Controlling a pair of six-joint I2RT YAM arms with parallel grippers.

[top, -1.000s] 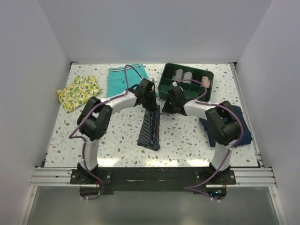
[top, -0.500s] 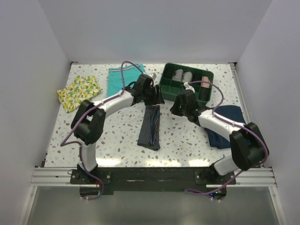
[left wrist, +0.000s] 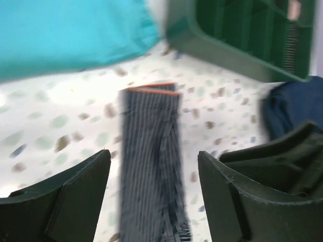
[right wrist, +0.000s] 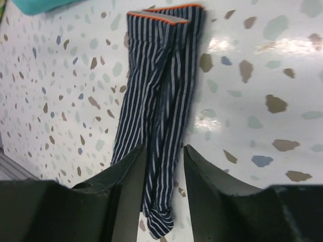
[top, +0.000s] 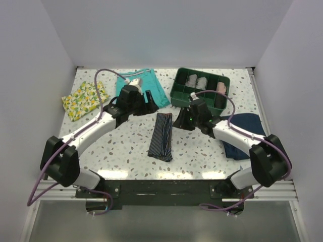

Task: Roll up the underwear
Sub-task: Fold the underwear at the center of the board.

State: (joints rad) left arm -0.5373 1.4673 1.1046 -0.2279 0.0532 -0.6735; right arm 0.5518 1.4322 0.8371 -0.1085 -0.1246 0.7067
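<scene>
The main danger is the roll coming out crooked or loose. The small dark navy pinstriped cloth underwear (top: 161,137) lies as a long narrow folded strip, and its layers do not sit flush. A pinch that catches only the top layer would probably peel the fold open instead of turning the whole strip over. The speckled white terrazzo tabletop (top: 202,151) looks smooth and glossy, so the cloth may slide ahead of a push rather than curl. Unequal pulls from the two sides would make the roll cone-shaped. The far end also lies near the dark green compartmented plastic tray (top: 199,88) and the flat teal cloth shorts (top: 132,83), either of which a finger could catch. The left gripper (left wrist: 153,155) has its jaws spread wide and holds nothing. The right gripper (right wrist: 164,147) has a narrower gap between its jaws and is also empty. Both sit near the far end of the strip, one on each side, without touching it. The strip lies mid-table between the arms, its near end angled slightly left. Its orange-edged waistband is stacked at the far end, a long crease runs down the middle, and the near end is bunched and uneven.
</scene>
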